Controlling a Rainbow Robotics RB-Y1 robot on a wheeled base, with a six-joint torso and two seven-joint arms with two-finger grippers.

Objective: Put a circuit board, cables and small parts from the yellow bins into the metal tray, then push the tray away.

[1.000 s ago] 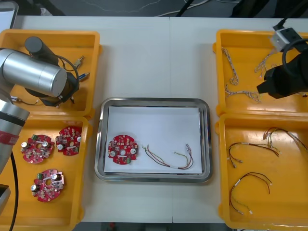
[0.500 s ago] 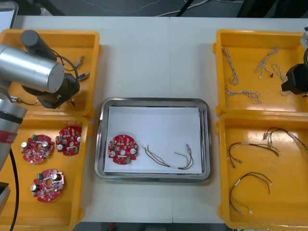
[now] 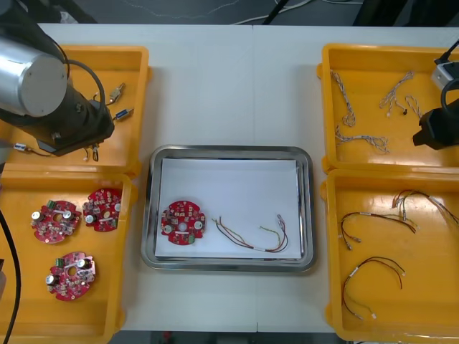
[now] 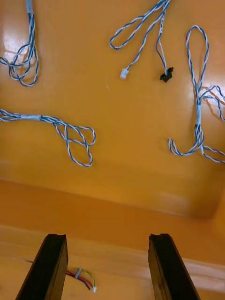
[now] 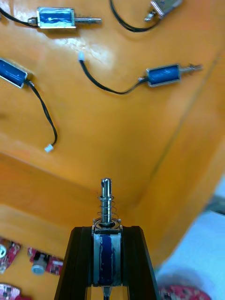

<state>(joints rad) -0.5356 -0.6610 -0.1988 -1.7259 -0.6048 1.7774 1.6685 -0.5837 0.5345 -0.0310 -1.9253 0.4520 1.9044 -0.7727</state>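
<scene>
Front view: left hand (image 5: 107,230) hidden beneath own arm. Wrist view: fingers clamped on small metal part (image 5: 107,197), plunger projecting past fingertips, yellow bin (image 5: 140,140) beyond. Right hand (image 4: 107,238) partly cut off, fingers wide apart, empty; twisted blue-white cables (image 4: 70,136) beyond fingertips.

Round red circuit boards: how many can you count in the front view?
4. Three boards lie in the near left yellow bin, one in the metal tray. The left arm hides part of the far left bin.

Yellow bins (image 3: 93,49), red circuit boards (image 3: 183,222), twisted blue and white cables (image 4: 35,117), silver tray (image 3: 229,150) white inside, blue-bodied small metal part (image 5: 107,246), black fingers (image 4: 49,267)
</scene>
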